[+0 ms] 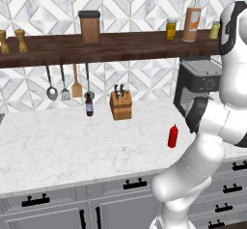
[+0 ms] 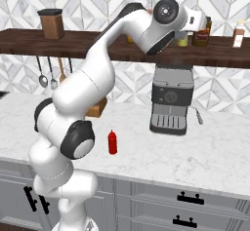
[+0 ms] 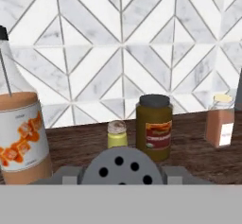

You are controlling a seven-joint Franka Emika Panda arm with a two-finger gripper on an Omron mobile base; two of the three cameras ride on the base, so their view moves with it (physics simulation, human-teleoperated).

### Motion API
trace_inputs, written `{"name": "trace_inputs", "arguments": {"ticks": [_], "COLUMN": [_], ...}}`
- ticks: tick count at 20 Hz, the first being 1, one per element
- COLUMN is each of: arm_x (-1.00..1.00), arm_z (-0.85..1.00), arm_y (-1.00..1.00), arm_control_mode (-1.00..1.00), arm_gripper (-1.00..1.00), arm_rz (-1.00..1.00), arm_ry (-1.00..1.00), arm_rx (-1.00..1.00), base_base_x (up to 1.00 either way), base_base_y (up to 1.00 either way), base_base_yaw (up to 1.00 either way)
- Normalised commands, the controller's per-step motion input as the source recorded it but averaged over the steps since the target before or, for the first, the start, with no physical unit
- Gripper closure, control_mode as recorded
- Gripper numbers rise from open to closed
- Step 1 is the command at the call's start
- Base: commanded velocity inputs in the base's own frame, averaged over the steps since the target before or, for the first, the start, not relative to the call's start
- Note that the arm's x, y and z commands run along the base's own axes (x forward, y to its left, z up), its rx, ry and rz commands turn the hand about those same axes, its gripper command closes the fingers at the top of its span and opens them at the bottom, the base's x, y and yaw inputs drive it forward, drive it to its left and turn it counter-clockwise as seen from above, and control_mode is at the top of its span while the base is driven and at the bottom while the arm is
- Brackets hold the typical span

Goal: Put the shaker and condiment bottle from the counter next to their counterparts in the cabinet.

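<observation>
Left base view: the condiment bottle [image 1: 172, 136] stands upright on the white marble counter [image 1: 62, 146], chevron tiles behind. Right base view: the arm reaches the cabinet [image 2: 97, 47] above the coffee machine [image 2: 171, 100]. Hand view: the gripper [image 3: 122, 171] clamps the shaker [image 3: 121, 165] beside the yellow-green shaker [image 3: 116, 133].

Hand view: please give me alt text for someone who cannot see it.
A grey shaker cap with holes sits at the bottom centre, held up before the dark wooden shelf. Behind it stand a small yellow-green shaker, a dark jar and an orange-labelled bottle.
</observation>
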Motion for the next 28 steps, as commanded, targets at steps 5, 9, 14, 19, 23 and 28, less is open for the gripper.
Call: {"name": "trace_inputs", "arguments": {"ticks": [5, 9, 14, 19, 23, 28], "arm_x": [0.00, 0.02, 0.03, 0.03, 0.04, 0.04], "arm_z": [0.00, -0.19, -0.21, -0.17, -0.45, -0.15], "arm_y": [0.03, -0.20, -0.14, 0.00, 0.05, 0.22], "arm_control_mode": [-1.00, -1.00, -1.00, -1.00, -1.00, -1.00], "arm_gripper": [1.00, 1.00, 1.00, 1.00, 1.00, 1.00], "arm_rz": [0.00, 0.00, 0.00, 0.00, 0.00, 0.01], "arm_ry": [0.00, 0.03, 0.06, 0.02, 0.05, 0.01], "arm_rx": [-0.04, 0.00, -0.01, 0.00, -0.04, -0.02], "base_base_x": [0.00, 0.00, 0.00, 0.00, 0.00, 0.00], "base_base_y": [0.00, 0.00, 0.00, 0.00, 0.00, 0.00], "base_base_yaw": [0.00, 0.00, 0.00, 0.00, 0.00, 0.00]}}
